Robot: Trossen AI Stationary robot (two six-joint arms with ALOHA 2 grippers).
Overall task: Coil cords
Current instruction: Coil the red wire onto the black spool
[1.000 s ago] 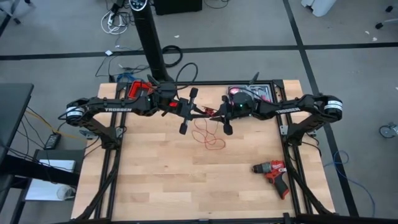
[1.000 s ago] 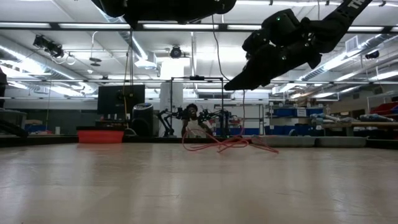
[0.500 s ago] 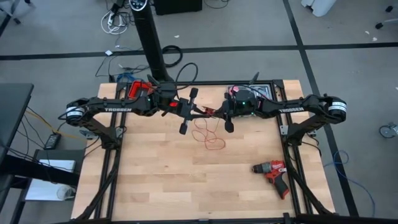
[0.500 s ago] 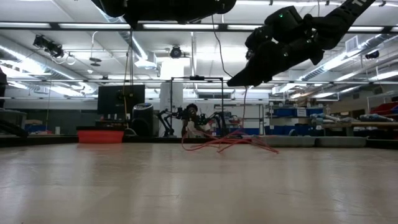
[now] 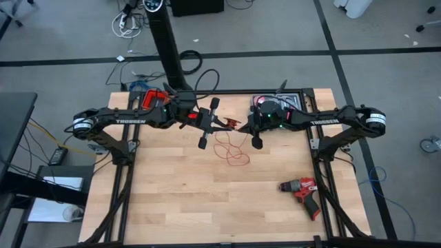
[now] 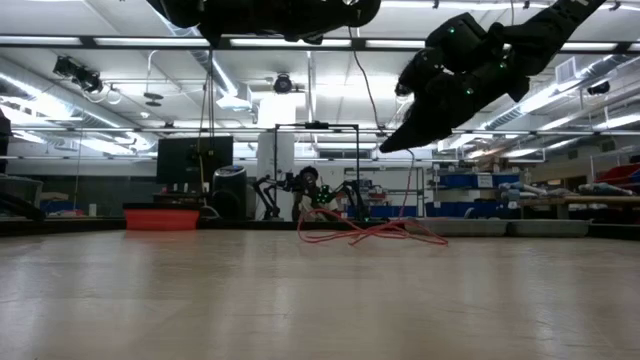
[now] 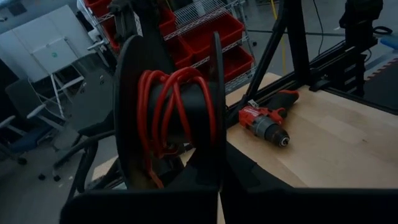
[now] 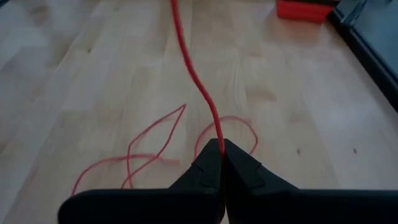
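The red cord is partly wound on a black reel [image 7: 134, 112]; the wound turns [image 7: 174, 112] sit between its two flat side plates. My left gripper [image 5: 222, 124] is shut on that reel above the table's far middle. My right gripper [image 5: 239, 126] faces it from the right, shut on a strand of the cord [image 8: 193, 74]. The rest of the cord [image 5: 231, 153] lies in loose loops [image 6: 365, 232] on the table below both grippers. My left gripper pinches one thin side plate of the reel [image 7: 216, 155] between its two fingers, near that plate's lower edge. The reel stands upright ahead of the fingers, lifted clear of the table. My right gripper pinches a single strand of the cord [image 8: 216, 134] between its fingertips, pointing slantwise down toward the table's left. From the fingers the strand runs on ahead, and another stretch hangs down to the loops on the table [image 6: 400, 200].
A red and black drill [image 5: 301, 193] lies at the table's near right. A red box [image 5: 155, 98] sits at the far left edge, and a dark tray [image 5: 275, 102] sits behind my right gripper. Bare wood spreads across the near half.
My right gripper has shut on the cord strand and tipped a little at the wrist. The loose loops on the table have shifted slightly. My left gripper and the reel have kept still.
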